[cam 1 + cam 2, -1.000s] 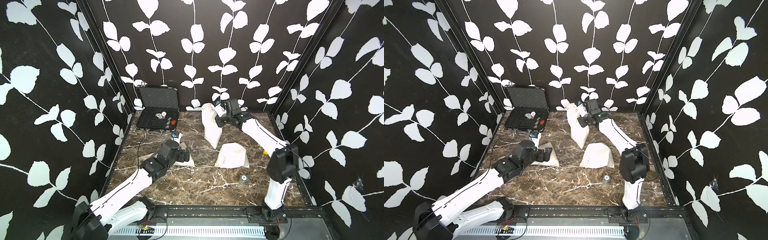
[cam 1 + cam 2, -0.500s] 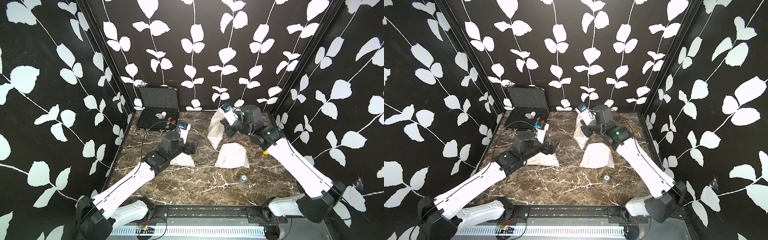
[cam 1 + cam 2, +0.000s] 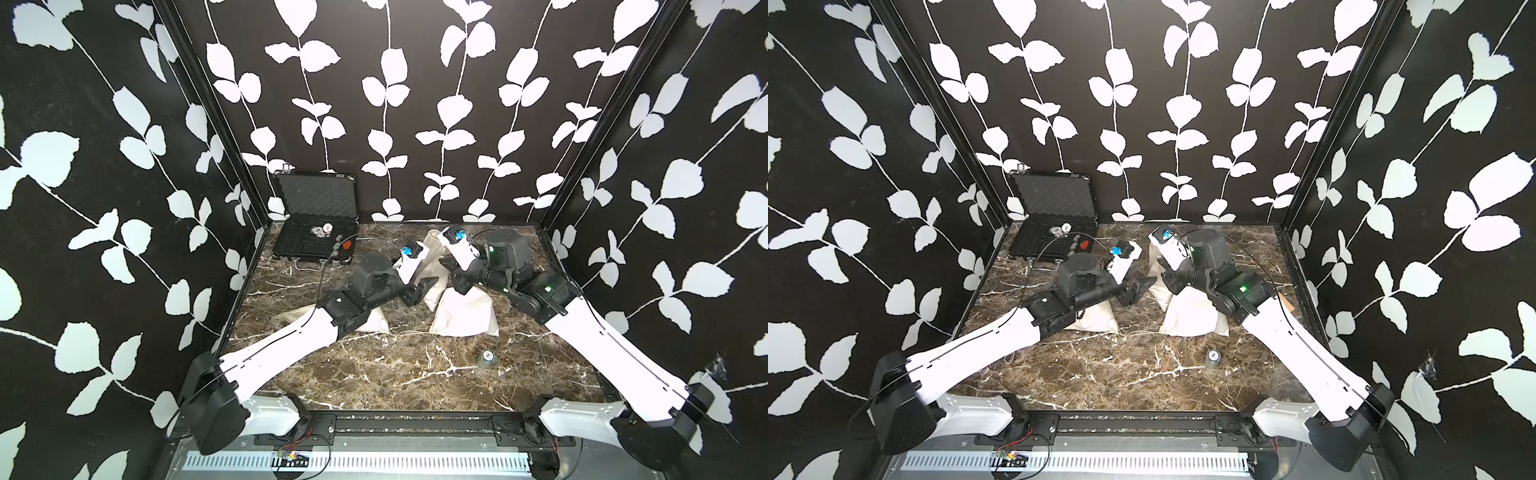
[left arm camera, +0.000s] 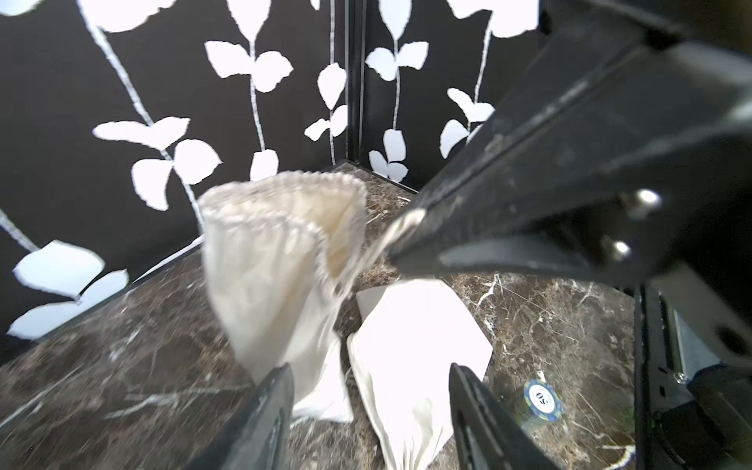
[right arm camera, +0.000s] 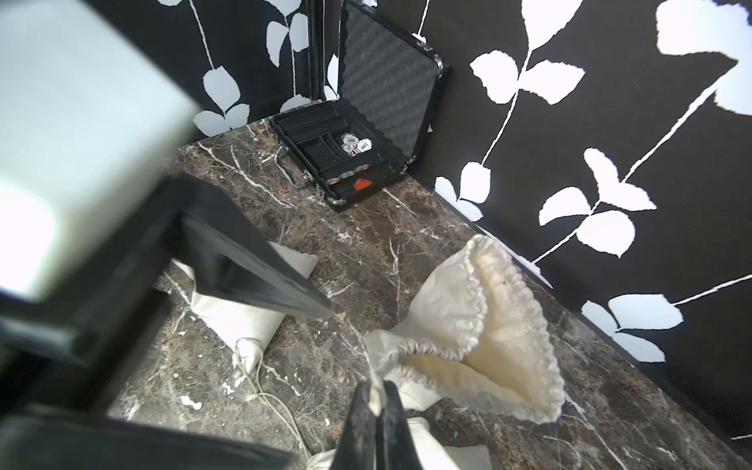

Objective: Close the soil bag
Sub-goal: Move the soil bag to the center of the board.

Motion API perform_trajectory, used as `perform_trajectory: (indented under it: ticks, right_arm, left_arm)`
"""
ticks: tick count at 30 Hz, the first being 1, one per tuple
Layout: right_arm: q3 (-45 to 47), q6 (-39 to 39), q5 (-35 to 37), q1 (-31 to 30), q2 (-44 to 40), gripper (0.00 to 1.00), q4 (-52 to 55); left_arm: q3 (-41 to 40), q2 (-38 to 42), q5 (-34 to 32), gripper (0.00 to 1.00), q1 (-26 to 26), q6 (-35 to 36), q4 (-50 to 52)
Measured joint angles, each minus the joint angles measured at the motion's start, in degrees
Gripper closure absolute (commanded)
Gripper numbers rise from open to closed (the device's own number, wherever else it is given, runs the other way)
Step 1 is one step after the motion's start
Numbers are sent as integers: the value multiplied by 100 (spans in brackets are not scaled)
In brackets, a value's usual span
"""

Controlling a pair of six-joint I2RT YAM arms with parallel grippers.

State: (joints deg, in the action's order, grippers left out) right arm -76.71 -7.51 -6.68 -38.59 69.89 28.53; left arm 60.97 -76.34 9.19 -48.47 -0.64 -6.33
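The soil bag (image 3: 432,266) (image 3: 1155,272) is a cream cloth drawstring sack standing at the back centre with its mouth wide open. My right gripper (image 3: 455,282) (image 5: 376,392) is shut on the gathered rim at one corner of the mouth, holding the soil bag (image 5: 455,325) up. In the left wrist view the soil bag (image 4: 276,260) stands ahead, with the right fingers (image 4: 427,236) pinching its rim. My left gripper (image 3: 419,291) (image 4: 370,378) hovers open just left of the bag, with nothing between its fingers. What is inside the bag is hidden.
A tied cream bag (image 3: 465,316) lies flat in front of the soil bag. Another (image 3: 374,324) lies partly under my left arm, its string trailing. An open black chip case (image 3: 316,241) sits at the back left. A chip stack (image 3: 487,358) stands front right.
My right arm has swung forward and higher, still pinching the bag's rim. My left gripper has moved right to the bag and its jaws have narrowed.
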Motion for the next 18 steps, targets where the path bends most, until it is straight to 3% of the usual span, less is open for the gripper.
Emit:
perform_trajectory:
  ticks: [5, 13, 18]
  right_arm:
    - [114, 72, 0, -7, -166, 100, 2]
    - [114, 96, -33, -9, -236, 100, 0]
    - [114, 111, -70, -9, -238, 100, 0]
  left_arm:
    - [7, -435, -2, 52, -9, 286, -562]
    - [7, -605, 7, 62, -9, 522, -1486]
    - [9, -787, 225, 77, -9, 544, -1742]
